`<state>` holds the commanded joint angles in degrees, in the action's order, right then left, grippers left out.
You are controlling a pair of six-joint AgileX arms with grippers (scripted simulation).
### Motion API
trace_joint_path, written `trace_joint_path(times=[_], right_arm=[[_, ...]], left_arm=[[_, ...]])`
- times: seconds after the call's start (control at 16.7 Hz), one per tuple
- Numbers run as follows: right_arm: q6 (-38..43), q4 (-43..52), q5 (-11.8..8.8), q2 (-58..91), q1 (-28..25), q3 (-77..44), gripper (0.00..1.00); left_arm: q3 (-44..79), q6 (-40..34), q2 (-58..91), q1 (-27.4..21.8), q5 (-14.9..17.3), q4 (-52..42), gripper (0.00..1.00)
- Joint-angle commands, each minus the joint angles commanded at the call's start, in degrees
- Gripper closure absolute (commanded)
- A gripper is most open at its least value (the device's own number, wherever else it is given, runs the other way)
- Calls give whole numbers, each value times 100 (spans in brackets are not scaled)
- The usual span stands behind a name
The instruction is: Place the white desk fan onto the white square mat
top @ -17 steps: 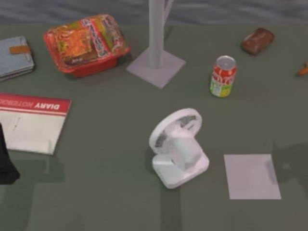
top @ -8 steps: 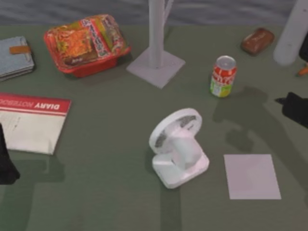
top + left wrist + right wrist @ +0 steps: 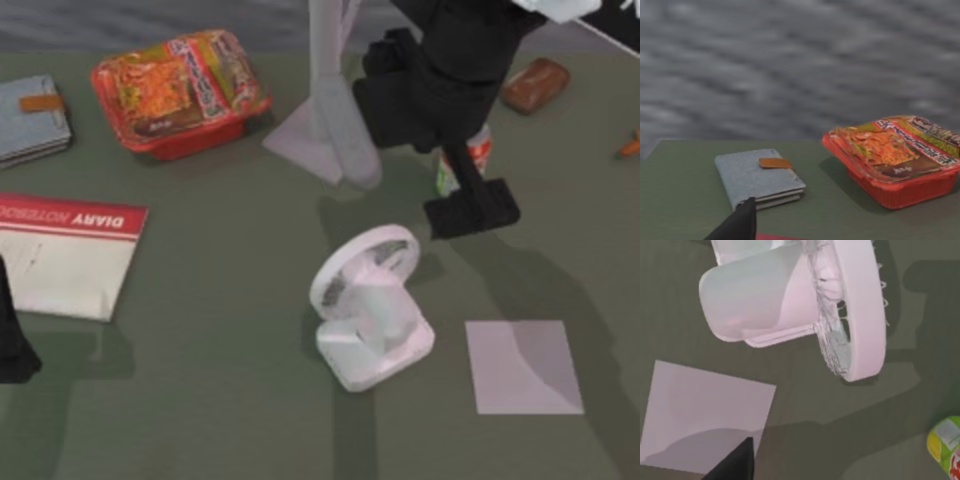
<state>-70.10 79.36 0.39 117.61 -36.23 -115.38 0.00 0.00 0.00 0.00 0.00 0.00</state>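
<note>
Top view: white desk fan (image 3: 368, 305) below right pincer (image 3: 470, 205)

The fan (image 3: 367, 305) is small, white and plastic, with a round grilled head tilted on a rounded-square base. It stands near the middle of the table, head toward the far side, base toward the near side. In the right wrist view the fan (image 3: 805, 305) shows its smooth motor housing behind the wire grille and thick rim.

The mat (image 3: 524, 366) is a thin, flat, pale white-lilac square lying on the table to the fan's right, apart from it, partly crossed by a shadow. The right wrist view shows the mat (image 3: 700, 410) bare.
</note>
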Motion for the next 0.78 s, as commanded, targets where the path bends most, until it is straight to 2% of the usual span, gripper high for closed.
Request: trace_joint_path(times=[0.3,0.78], right_arm=[[-819,875,-12,1252,-418,-1368,0],[-916,861,-15,1349,-451,-1402,0]], left_arm=[[0,0,0,0,0,0,0],[0,0,0,0,0,0,0]])
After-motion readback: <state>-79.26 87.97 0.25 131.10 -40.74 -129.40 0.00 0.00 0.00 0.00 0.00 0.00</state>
